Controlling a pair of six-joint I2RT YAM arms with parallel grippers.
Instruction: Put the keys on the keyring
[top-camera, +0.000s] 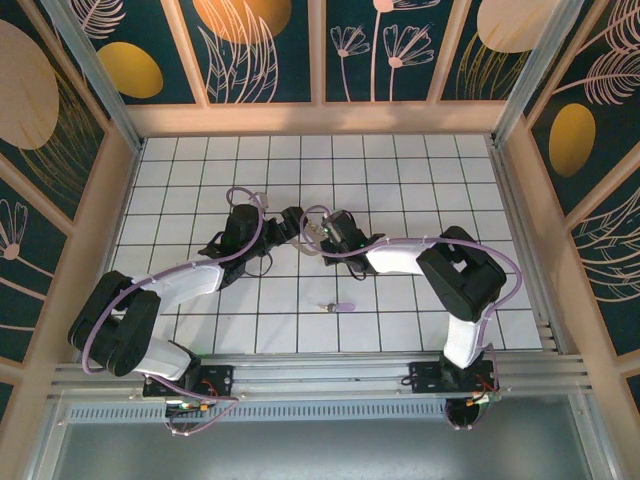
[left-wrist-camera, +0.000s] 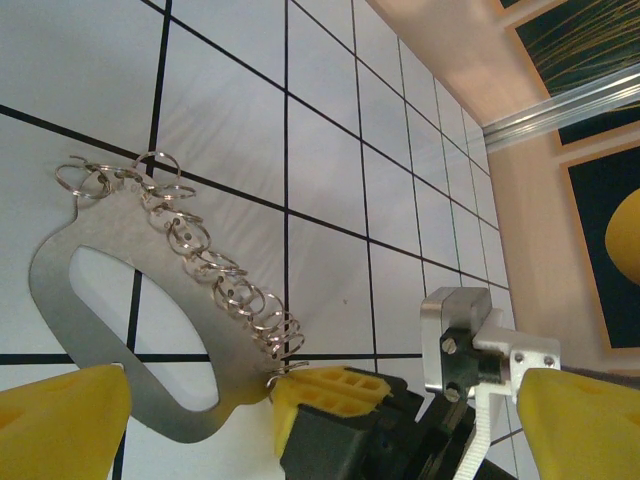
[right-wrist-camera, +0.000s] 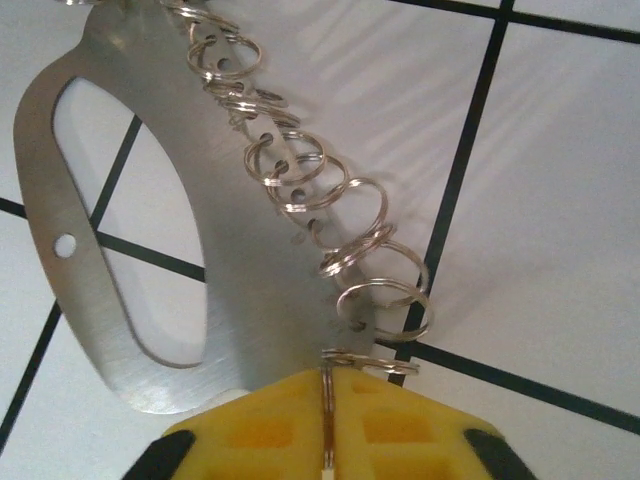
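1. The right gripper (right-wrist-camera: 327, 405) has its 2 yellow fingers pressed together, pinching the keyring (right-wrist-camera: 225, 220) at the end of its row of small rings (right-wrist-camera: 300, 190).
2. The keyring is a flat silver plate with 1 long hole in it.
3. The left gripper (top-camera: 292, 222) is just beside the keyring, its fingers (left-wrist-camera: 60, 425) spread wide, holding nothing.
4. The key (top-camera: 343, 307), with a purple head, lies on the white tiles (top-camera: 400, 180), well apart from the keyring, on its near side.

Count: 1 key (top-camera: 338, 307). 1 keyring (right-wrist-camera: 200, 150), a flat metal plate. Small split rings (right-wrist-camera: 350, 262) along its edge: roughly ten; they overlap, so exact number unclear. 2 grippers: left gripper (top-camera: 293, 222), right gripper (right-wrist-camera: 325, 430).
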